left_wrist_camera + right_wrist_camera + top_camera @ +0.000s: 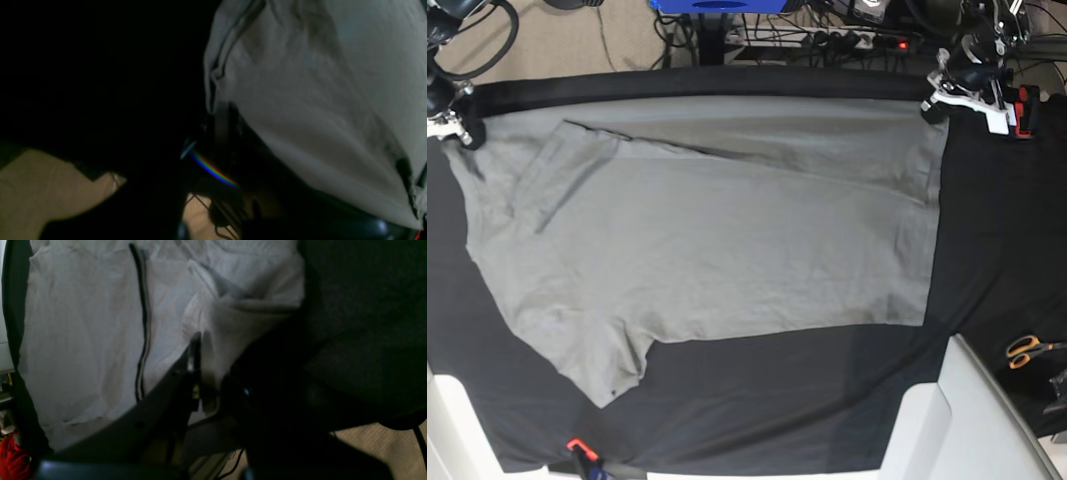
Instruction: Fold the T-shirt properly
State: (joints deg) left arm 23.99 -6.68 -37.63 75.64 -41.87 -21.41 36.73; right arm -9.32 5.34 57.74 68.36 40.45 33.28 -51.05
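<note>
My right gripper (449, 118), at the table's far left corner, pinches the shirt (717, 240); my left gripper (955, 92), far right corner, pinches its other end. Uneven pulling could slip the cloth (997, 230) or skew the fold.

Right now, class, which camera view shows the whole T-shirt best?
The base view: the T-shirt lies spread flat on the black cloth, outline visible. The left wrist view shows only the held corner and a mostly smooth stretch along the edge; the right wrist view, one creased section.
</note>
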